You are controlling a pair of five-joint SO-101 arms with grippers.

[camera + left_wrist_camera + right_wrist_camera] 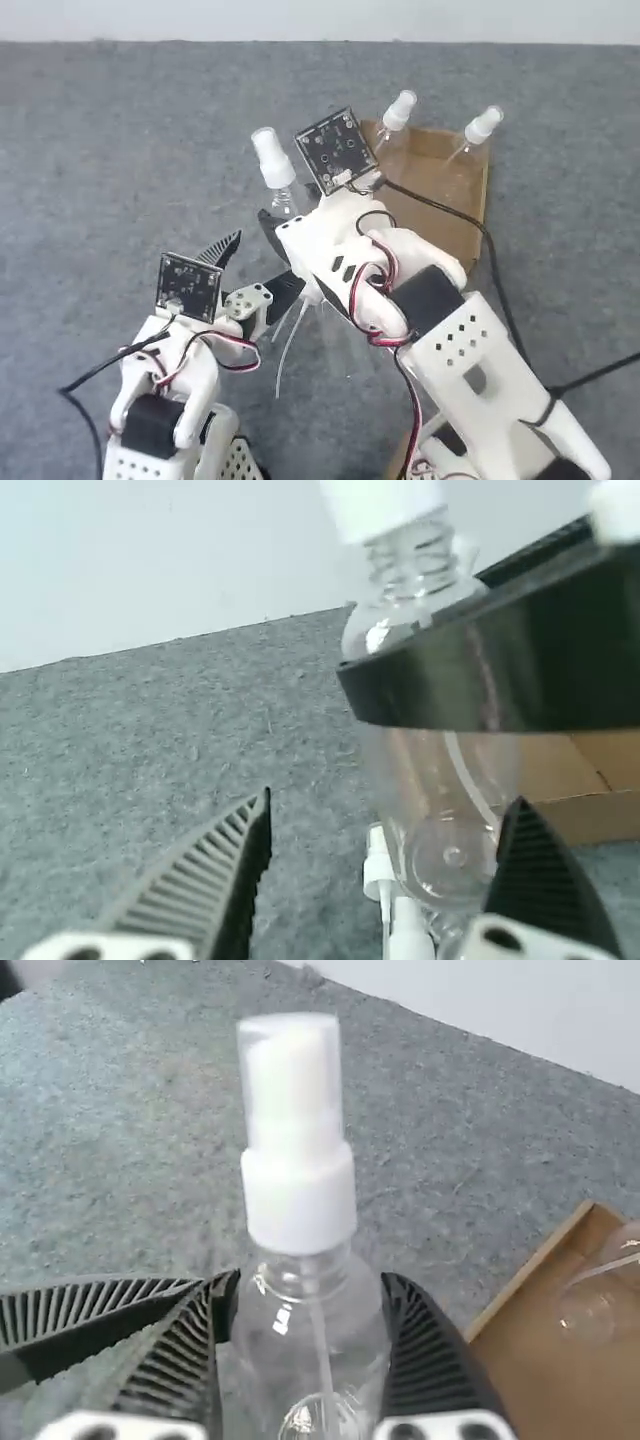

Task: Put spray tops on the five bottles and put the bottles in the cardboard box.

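My right gripper [310, 1305] is shut on a clear bottle [300, 1310] that carries a white spray top [295, 1150]. In the high view this bottle [282, 195] stands left of the cardboard box [440, 200], in the right gripper [283, 218]. My left gripper [392, 815] is open just in front of the bottle [440, 780], whose lower part shows between the fingers [215, 875]. In the high view the left gripper [255, 265] sits beside the right one. Two capped bottles [395, 125] [472, 135] lie in the box.
A loose white spray top [385, 895] with its tube lies on the grey mat below the held bottle; thin tubes [290, 340] show between the two arms. Black cables [470, 225] run over the box's near side. Open mat lies to the left.
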